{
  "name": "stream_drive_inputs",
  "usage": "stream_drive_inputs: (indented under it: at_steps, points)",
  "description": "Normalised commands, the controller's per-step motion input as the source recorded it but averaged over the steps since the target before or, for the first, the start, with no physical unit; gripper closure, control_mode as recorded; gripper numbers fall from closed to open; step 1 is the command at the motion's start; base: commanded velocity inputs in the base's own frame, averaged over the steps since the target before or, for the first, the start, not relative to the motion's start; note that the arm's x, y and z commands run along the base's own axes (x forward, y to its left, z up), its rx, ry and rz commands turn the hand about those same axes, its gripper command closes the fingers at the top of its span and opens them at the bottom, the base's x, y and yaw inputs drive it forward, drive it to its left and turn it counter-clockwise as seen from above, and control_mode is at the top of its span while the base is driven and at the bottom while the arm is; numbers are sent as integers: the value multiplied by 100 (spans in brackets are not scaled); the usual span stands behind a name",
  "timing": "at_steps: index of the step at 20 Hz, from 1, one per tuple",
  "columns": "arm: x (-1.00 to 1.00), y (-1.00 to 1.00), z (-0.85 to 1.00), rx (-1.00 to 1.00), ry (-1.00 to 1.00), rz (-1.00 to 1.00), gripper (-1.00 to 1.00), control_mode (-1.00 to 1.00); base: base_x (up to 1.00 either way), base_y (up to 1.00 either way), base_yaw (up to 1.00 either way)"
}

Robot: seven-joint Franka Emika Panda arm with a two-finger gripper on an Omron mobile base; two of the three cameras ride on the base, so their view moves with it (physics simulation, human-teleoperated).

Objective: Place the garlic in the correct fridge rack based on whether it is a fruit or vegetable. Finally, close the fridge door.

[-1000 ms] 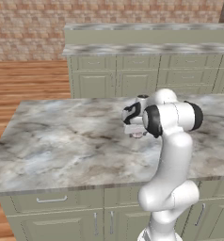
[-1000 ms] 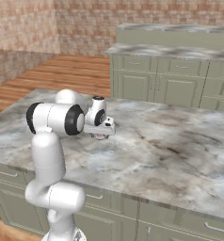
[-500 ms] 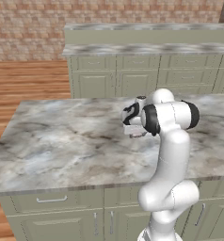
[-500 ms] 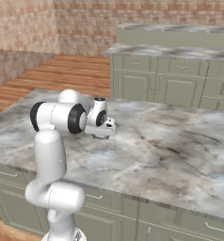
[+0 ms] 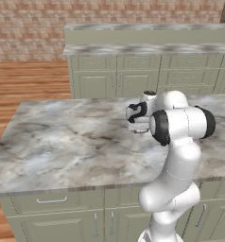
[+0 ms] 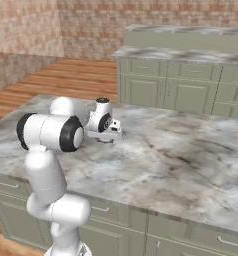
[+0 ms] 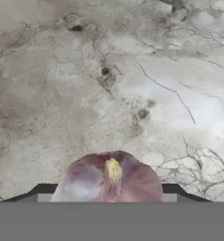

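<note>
jaws (image 7: 109,200): clamped on garlic (image 7: 109,181) | garlic: held above marble counter (image 7: 132,70) | containers: none seen

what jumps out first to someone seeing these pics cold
The white arm stands folded over a grey marble island counter, its pincer held just above the stone. In the hand view a pinkish-purple garlic with a yellowish tip sits right at the pincer, marble beneath it. Behind the island run pale green cabinets and a brick wall.
</note>
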Motion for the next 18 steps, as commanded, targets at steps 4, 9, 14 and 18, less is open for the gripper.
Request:
stream_drive_inputs:
  at_steps: [4,9,14,18]
  points:
    - [-100,-3,96,0,-33,-3,100,-100,0,0,0]
    - [-100,0,74,0,-33,-6,100,-100,0,0,0]
    - [-100,0,60,0,-32,-6,100,-100,0,0,0]
    - [-100,9,32,0,-15,-2,100,-100,0,0,0]
